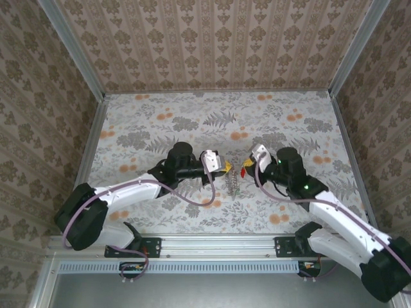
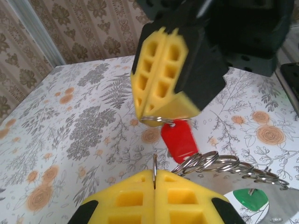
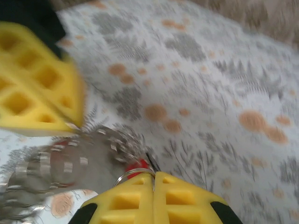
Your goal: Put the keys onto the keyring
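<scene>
Both grippers meet well above the middle of the table. My left gripper (image 1: 226, 168) (image 2: 154, 173) is shut on a thin metal ring at one end of the keyring (image 2: 229, 165), a chain of linked silver rings that trails off to the right and hangs down (image 1: 234, 186). A green key (image 2: 251, 198) lies under that chain. Facing it, my right gripper (image 1: 246, 168) (image 3: 153, 175) is shut on a small split ring that carries a red key (image 2: 180, 140) (image 3: 138, 164). The red key dangles just below the right fingertips. The keyring (image 3: 70, 158) is blurred in the right wrist view.
The floral table (image 1: 192, 122) is walled by patterned panels with metal corner posts (image 1: 70, 45). Purple cables (image 1: 186, 192) loop along both arms. The near metal rail (image 1: 212, 244) carries the arm bases.
</scene>
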You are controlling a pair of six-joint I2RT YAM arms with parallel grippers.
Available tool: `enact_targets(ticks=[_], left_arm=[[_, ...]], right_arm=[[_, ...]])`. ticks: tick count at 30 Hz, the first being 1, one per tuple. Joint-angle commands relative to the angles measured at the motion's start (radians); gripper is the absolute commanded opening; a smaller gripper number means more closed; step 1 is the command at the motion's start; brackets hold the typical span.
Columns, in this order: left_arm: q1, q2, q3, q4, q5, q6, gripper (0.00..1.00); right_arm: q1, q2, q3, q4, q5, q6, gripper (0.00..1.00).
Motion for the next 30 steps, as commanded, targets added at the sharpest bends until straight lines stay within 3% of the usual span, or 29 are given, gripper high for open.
enact_targets(ticks=[1, 8, 15, 25, 30], left_arm=[[0.016, -0.063, -0.016, -0.008, -0.05, 0.019, 0.0], [0.085, -0.175, -0.069, -0.084, -0.082, 0.033, 0.0], [0.114, -0.209, -0.077, -0.119, -0.06, 0.041, 0.0], [0.116, -0.164, -0.052, -0.109, -0.028, 0.036, 0.0], [0.116, -0.15, -0.046, -0.109, -0.018, 0.033, 0.0]], right_arm=[[-0.011, 0.146, 0.147, -0.231, 0.22, 0.187, 0.0], [-0.021, 0.434, 0.293, -0.426, 0.247, 0.38, 0.0], [-0.03, 0.629, 0.354, -0.496, 0.155, 0.427, 0.0], [-0.075, 0.687, 0.338, -0.409, -0.01, 0.443, 0.12], [-0.107, 0.675, 0.317, -0.383, -0.066, 0.464, 0.24]])
